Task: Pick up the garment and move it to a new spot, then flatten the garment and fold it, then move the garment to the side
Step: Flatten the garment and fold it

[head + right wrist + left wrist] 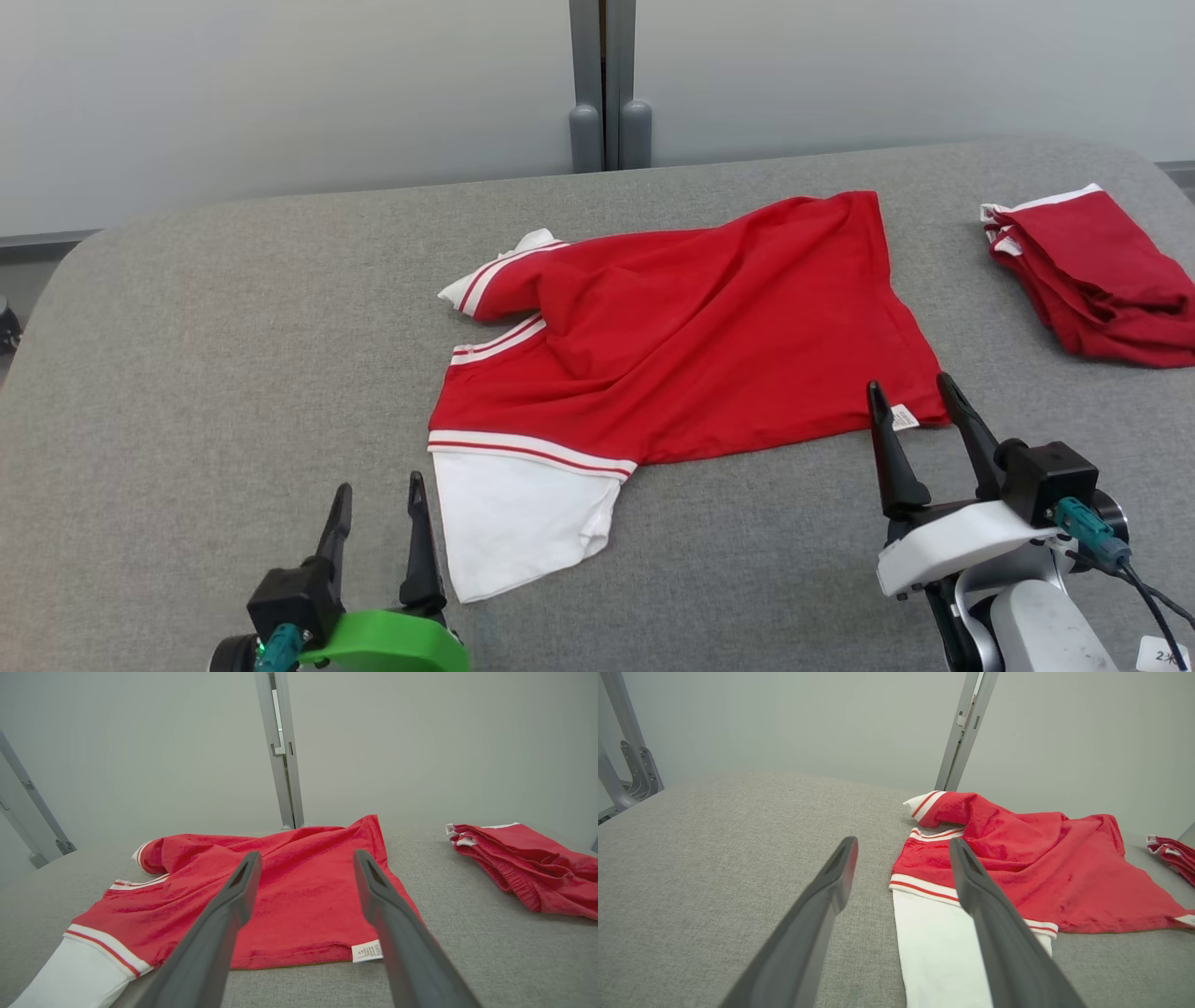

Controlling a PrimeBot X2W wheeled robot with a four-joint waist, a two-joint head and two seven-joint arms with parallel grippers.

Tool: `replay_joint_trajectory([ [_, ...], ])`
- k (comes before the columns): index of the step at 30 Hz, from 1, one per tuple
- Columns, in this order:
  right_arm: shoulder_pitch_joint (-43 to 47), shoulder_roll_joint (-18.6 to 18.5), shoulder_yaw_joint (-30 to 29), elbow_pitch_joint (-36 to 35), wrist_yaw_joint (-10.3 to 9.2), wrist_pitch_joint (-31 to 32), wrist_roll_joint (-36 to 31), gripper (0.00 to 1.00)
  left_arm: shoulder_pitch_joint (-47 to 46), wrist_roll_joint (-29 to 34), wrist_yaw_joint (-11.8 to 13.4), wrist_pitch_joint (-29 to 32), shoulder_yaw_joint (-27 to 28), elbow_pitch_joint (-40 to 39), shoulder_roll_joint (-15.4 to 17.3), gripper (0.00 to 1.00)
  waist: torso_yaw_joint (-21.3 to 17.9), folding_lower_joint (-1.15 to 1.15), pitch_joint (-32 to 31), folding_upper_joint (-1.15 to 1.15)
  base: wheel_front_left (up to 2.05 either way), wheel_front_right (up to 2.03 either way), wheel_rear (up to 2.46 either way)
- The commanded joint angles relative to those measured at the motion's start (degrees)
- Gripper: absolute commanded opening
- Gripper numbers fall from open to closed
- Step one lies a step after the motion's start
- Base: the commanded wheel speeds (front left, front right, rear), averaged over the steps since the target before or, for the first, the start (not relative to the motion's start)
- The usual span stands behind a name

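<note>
From the head view, the red jersey [691, 327] sprawls left to right on the desk [187, 373], with the left fingers [417, 532] and right fingers [892, 448] both spread and empty at its near edge. The left wrist view shows its white sleeve [934, 947] just ahead and to the right. In the right wrist view the hem label [366, 951] lies right between the fingers, so I'd say that arm is nearer.

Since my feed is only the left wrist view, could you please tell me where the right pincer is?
Observer: The right pincer points at the near hem of the red shirt, by its right corner.
Operator: Is it gripping the cloth?
Observer: No, it is open and holds nothing.
Operator: Is there anything to aim for there?
Observer: A small white label sits on the hem just where it points.
</note>
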Motion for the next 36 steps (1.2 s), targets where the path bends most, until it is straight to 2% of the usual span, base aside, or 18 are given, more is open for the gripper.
replay_joint_trajectory([
  [1,0.5,-0.1,-0.7,0.2,-0.09,0.3,-0.2,1.0,0.7,0.1,0.1,0.0,-0.8,1.0,0.2,1.0,0.0,0.0,0.2,0.0,0.0,0.0,0.0],
  [6,0.5,0.0,-2.3,-0.5,-0.09,1.2,-1.0,1.0,-0.3,-2.0,-0.6,3.6,-4.8,5.8,0.2,1.0,-0.2,0.0,1.2,0.0,0.0,0.0,0.0],
  [12,0.2,0.1,-2.6,-1.3,-0.09,1.7,-1.1,1.0,-2.2,-5.3,1.6,9.2,-7.0,10.7,0.2,1.0,-1.2,0.0,2.9,0.0,0.0,0.0,0.0],
  [18,-0.4,0.1,-3.1,-1.4,-0.09,1.7,-0.5,1.0,-4.2,-8.1,2.8,11.4,-7.6,14.5,0.2,1.0,-2.7,0.0,4.6,0.0,0.0,0.0,0.0],
  [19,-0.4,0.1,-3.5,-1.4,-0.09,1.7,-0.6,1.0,-4.5,-8.8,2.6,11.7,-7.8,15.0,0.2,0.81,-2.8,0.0,4.8,0.0,0.0,0.0,0.0],
  [20,-0.4,0.1,-3.8,-1.3,-0.09,1.7,-0.8,1.0,-4.7,-9.1,2.4,12.1,-8.1,15.3,0.2,0.41,-2.9,0.0,4.9,0.0,0.0,0.0,0.0],
  [21,-0.4,0.1,-4.1,-1.2,-0.09,1.7,-1.0,1.0,-4.9,-9.4,2.1,12.4,-8.3,15.6,0.2,0.09,-3.0,0.0,5.2,0.0,0.0,0.0,0.0],
  [22,-0.4,0.1,-4.5,-1.0,-0.09,1.8,-1.1,1.0,-5.0,-9.4,1.9,12.7,-8.7,15.8,0.2,0.0,-3.0,0.0,5.3,0.0,0.0,0.0,0.0],
  [28,-1.8,0.1,-11.0,2.8,-0.08,6.0,-2.5,1.0,-6.2,-9.8,1.0,11.7,-9.5,14.1,0.2,0.0,-2.1,0.0,6.0,0.0,0.0,0.0,0.0],
  [36,-7.1,0.1,-17.2,10.3,-0.09,10.2,-5.1,1.0,-5.9,-10.3,3.8,7.9,-5.4,5.9,2.6,0.0,1.3,0.0,6.6,0.0,0.0,0.0,0.0],
])
